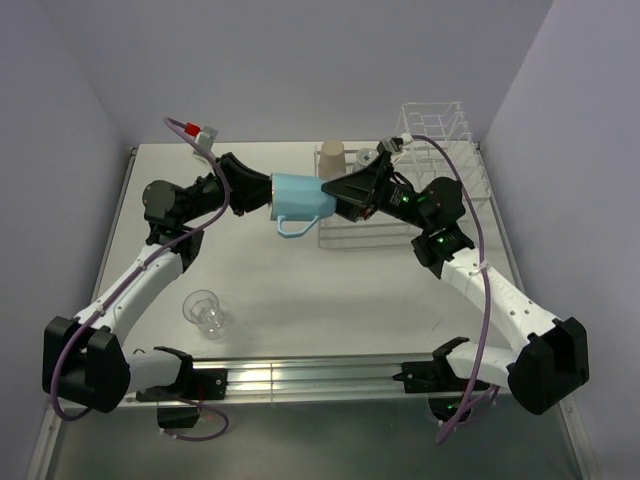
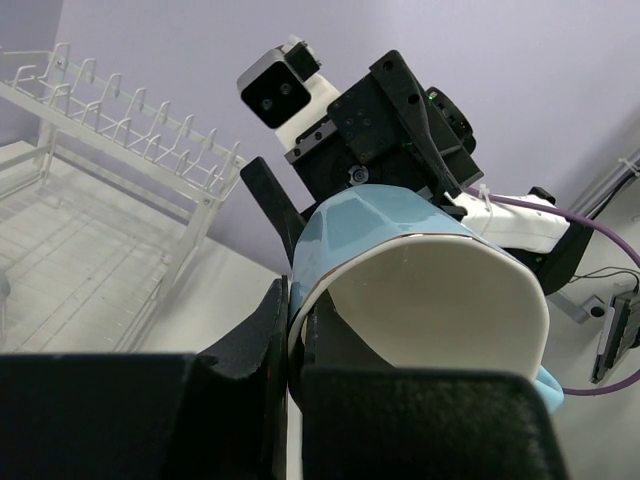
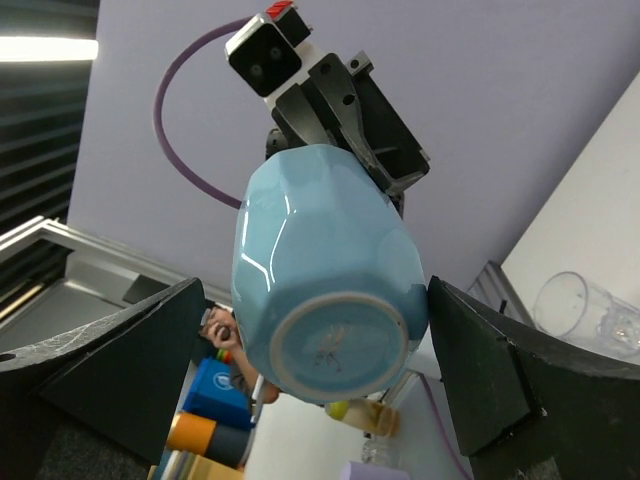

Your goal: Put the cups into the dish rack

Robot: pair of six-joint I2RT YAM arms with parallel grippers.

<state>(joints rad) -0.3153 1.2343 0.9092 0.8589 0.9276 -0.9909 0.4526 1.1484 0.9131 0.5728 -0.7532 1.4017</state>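
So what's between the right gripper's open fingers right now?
The light blue mug lies between the right gripper's open fingers, base toward that wrist camera, rim pinched by the left gripper. The right wrist view shows it.

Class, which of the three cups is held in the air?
The light blue mug, pinched by the left tool; the tan cup and clear tumbler rest unheld.

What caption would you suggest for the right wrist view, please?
Light blue mug, held by the left fingers, presented base-first between the open right fingers.
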